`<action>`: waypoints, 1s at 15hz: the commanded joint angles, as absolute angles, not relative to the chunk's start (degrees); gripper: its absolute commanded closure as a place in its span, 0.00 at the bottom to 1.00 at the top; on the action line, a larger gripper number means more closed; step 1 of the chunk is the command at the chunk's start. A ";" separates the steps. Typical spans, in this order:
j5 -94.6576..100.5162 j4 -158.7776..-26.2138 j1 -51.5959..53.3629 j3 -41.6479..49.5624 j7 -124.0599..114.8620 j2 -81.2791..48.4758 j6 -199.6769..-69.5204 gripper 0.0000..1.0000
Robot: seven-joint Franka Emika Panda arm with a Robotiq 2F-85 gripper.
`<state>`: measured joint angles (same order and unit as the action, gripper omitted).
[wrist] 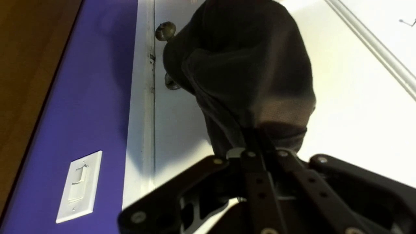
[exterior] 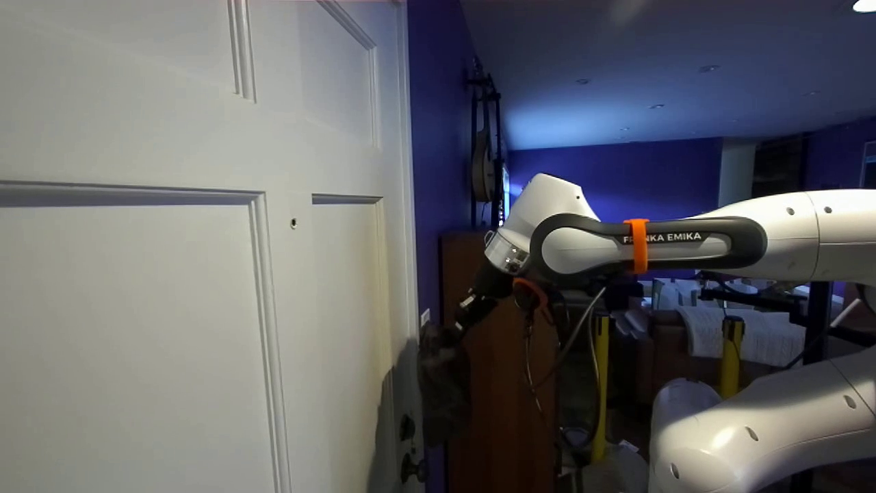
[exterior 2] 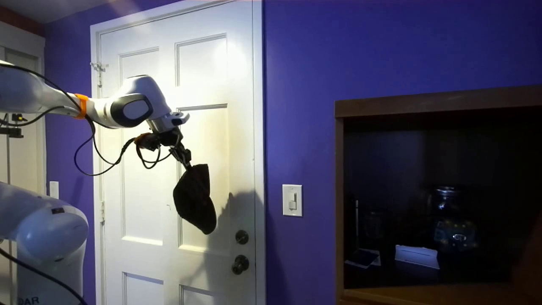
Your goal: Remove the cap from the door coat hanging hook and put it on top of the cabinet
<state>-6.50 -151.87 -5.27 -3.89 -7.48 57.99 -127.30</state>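
My gripper [exterior 2: 188, 166] is shut on the edge of a dark cap [exterior 2: 195, 201], which hangs down from the fingertips in front of the white door [exterior 2: 142, 190]. In the wrist view the cap [wrist: 240, 61] fills the upper middle, pinched between the closed fingers [wrist: 256, 131]. In an exterior view the cap [exterior: 443, 390] is dark and blurred beside the door's edge. A small hook [exterior 2: 168, 206] is on the door, apart from the cap; it also shows in the wrist view [wrist: 408, 22]. The brown cabinet [exterior 2: 339, 203] stands right of the door, its top edge [exterior 2: 436, 99] above the cap's height.
A door knob [exterior 2: 240, 264] and lock [exterior 2: 241, 237] stick out below the cap. A light switch [exterior 2: 292, 200] is on the purple wall [exterior 2: 300, 106] between door and cabinet. Cables [exterior 2: 106, 165] hang from the arm. Yellow posts [exterior: 601, 390] stand behind it. A jar [exterior 2: 446, 199] is inside the cabinet.
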 commanded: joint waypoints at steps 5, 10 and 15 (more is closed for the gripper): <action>-5.52 -148.99 -6.77 0.02 -8.16 59.32 -126.12 0.99; -5.25 -143.22 -9.70 5.42 -6.89 57.66 -125.70 0.99; -5.15 -139.23 -12.85 8.51 -7.43 57.70 -126.25 0.99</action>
<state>-6.31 -142.48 -11.16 7.31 -6.94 58.24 -127.30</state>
